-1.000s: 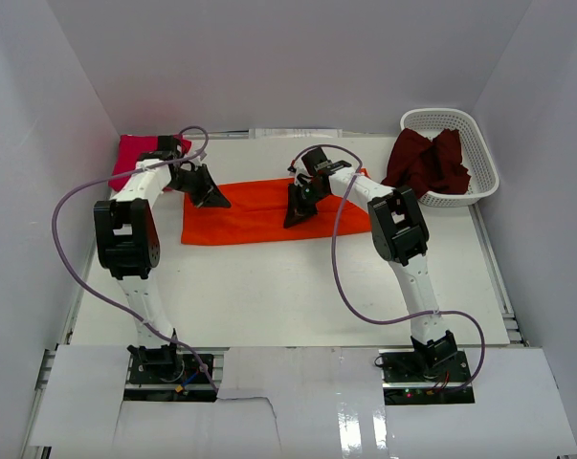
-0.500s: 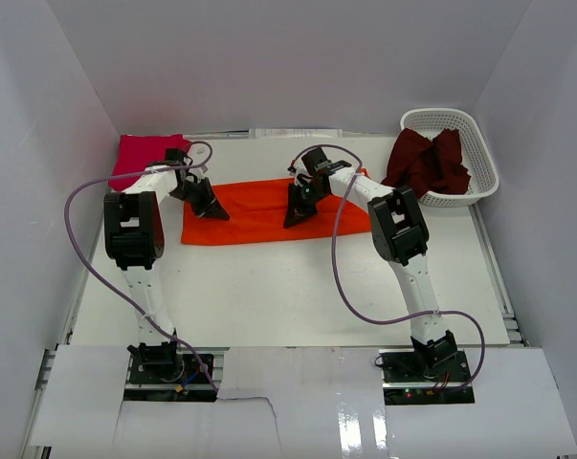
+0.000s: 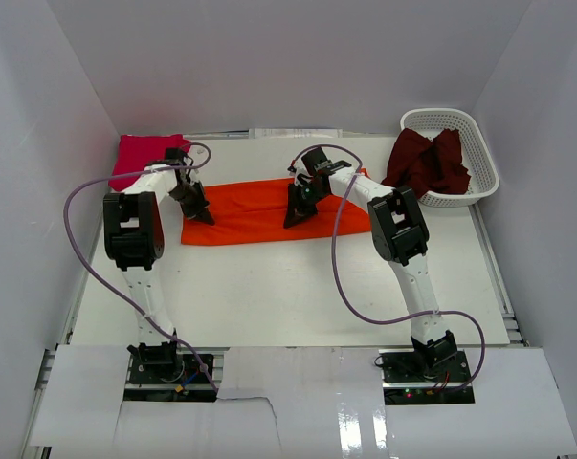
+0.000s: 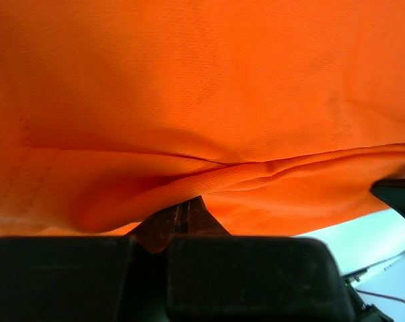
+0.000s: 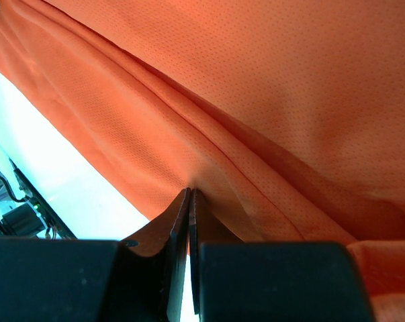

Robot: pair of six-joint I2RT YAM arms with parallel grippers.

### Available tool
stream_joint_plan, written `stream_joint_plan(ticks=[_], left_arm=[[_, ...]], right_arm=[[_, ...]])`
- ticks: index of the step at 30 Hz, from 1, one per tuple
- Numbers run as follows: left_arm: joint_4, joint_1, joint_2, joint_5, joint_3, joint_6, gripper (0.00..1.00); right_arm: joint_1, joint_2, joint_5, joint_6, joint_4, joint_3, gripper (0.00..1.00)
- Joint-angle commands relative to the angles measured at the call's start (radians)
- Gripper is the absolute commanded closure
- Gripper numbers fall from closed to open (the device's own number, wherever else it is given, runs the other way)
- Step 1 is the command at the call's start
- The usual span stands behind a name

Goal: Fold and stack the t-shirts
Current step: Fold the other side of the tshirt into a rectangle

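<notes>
L gripper [image 3: 196,212] shut, pressing on top of orange tee [image 3: 253,208] near left edge, R gripper [image 3: 296,217] pinching near edge mid, white table [image 3: 288,287] in front

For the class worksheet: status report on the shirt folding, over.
Left hand shut, pressing on top of orange t-shirt. Right hand shut on it. Shirt flat on table, nothing blocking.

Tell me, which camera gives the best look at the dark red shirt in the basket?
The top external view. It alone shows the maroon t-shirt, heaped in the white basket at the far right. Both wrist views are filled by the orange t-shirt and show nothing of the maroon one.
</notes>
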Motion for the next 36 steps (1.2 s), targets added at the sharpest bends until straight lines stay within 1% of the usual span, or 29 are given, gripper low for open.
stream_joint_plan(ticks=[1, 5, 11, 12, 15, 26, 31, 36], left_arm=[[-0.006, 0.006, -0.069, -0.134, 0.003, 0.011, 1.00], [0.000, 0.006, -0.092, -0.177, 0.016, 0.009, 1.00], [-0.015, 0.006, -0.127, -0.301, 0.027, 0.009, 1.00], [-0.017, 0.006, -0.133, -0.308, 0.023, 0.008, 1.00], [-0.018, 0.006, -0.162, -0.390, -0.010, -0.005, 1.00], [-0.021, 0.019, -0.198, -0.525, -0.086, -0.032, 0.96], [-0.030, 0.027, -0.198, -0.533, -0.106, -0.048, 0.96], [-0.024, 0.029, -0.287, -0.447, -0.103, -0.052, 0.96]], right_arm=[[-0.002, -0.009, 0.076, -0.036, -0.048, -0.040, 0.92], [-0.002, -0.012, 0.076, -0.038, -0.047, -0.046, 0.92], [-0.002, -0.015, 0.079, -0.039, -0.048, -0.047, 0.92], [0.000, -0.015, 0.077, -0.039, -0.048, -0.047, 0.92], [0.000, -0.014, 0.074, -0.041, -0.048, -0.049, 0.92], [-0.002, -0.025, 0.074, -0.043, -0.048, -0.055, 0.92], [0.000, -0.026, 0.073, -0.043, -0.048, -0.055, 0.92], [-0.002, -0.029, 0.074, -0.044, -0.048, -0.058, 0.92]])
